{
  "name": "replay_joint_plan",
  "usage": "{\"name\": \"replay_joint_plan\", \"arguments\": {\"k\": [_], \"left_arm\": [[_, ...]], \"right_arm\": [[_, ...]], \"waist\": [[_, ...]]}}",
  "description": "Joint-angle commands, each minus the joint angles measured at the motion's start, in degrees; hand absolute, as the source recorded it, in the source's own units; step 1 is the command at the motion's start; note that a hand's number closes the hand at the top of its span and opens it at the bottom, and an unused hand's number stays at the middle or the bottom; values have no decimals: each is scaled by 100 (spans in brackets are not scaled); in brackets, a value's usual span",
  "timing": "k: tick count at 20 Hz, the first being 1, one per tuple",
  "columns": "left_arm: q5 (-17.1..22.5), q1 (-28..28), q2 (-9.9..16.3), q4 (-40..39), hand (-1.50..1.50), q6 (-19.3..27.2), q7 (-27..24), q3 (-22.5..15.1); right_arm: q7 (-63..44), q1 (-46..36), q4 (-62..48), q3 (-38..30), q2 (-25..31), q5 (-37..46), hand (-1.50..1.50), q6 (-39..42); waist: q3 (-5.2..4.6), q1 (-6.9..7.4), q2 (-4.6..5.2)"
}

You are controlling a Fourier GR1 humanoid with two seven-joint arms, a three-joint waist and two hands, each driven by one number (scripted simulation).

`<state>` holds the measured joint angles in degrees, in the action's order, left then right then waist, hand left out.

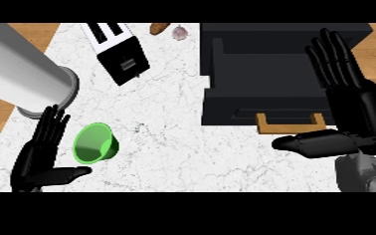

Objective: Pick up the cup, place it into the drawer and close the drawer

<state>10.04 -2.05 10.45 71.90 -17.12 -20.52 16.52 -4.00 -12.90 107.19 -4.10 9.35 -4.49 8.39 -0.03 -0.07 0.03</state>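
The small translucent green cup [95,143] lies tipped on the white marble counter [176,129] at about eight o'clock, just beside the black left hand [40,162] — fingers straight and spread, holding nothing. At three o'clock the black right hand [345,104], also spread, hangs over the open black drawer [257,74] with its wooden handle [290,123]; a black toaster [117,52] sits at eleven o'clock.

No text, label, brand, number or sign can be read on anything here.
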Motion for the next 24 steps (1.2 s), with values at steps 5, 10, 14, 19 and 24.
{"name": "replay_joint_plan", "arguments": {"k": [5, 10, 14, 19, 24], "left_arm": [[-506, 521, 216, -2094, -150, 7, -1367, 154], [-811, 1527, 555, -4147, -150, -96, -2529, 267], [-1084, 1774, 553, -5247, -150, 2, -3620, 249], [-1050, 2091, 606, -5739, -150, 32, -3988, 332], [-1059, 2294, 622, -5955, -150, 100, -4087, 347]], "right_arm": [[-609, -390, 144, -172, 117, -142, -150, -53], [-536, -112, 343, -51, 52, -108, -150, 34], [-511, -376, 113, -191, 114, -177, -150, 42], [-214, -76, 81, -274, 131, -235, -150, 195], [-352, -512, -178, -144, 56, -93, -150, 45]], "waist": [[-2, -9, 1], [-5, -43, 10], [-10, -59, 19], [-13, -84, 25], [-19, -86, 41]]}}
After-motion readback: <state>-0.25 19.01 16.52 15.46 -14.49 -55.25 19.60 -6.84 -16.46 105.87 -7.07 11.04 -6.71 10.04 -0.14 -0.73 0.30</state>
